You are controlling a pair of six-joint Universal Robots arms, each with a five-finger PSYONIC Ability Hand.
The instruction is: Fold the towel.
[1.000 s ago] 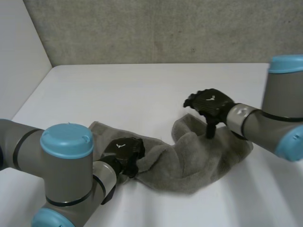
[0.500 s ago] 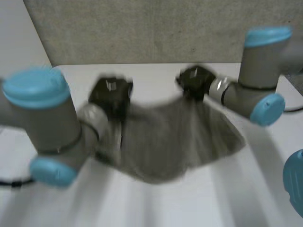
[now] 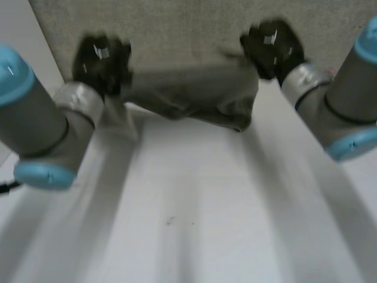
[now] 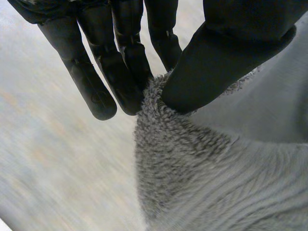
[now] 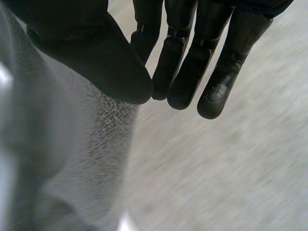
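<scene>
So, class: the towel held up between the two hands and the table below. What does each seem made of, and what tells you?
The towel: soft grey terry-like cloth, matt; short fuzzy pile shows in the left wrist view, and it sags where unheld. The table: hard, smooth white top, perhaps laminate or painted board; the look leaves that open.

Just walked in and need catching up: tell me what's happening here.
The robot holds a grey towel up above the white table, stretched between its hands. The left hand pinches one end between thumb and fingers, the right hand pinches the other. The towel sags in the middle; no fold yet.
</scene>
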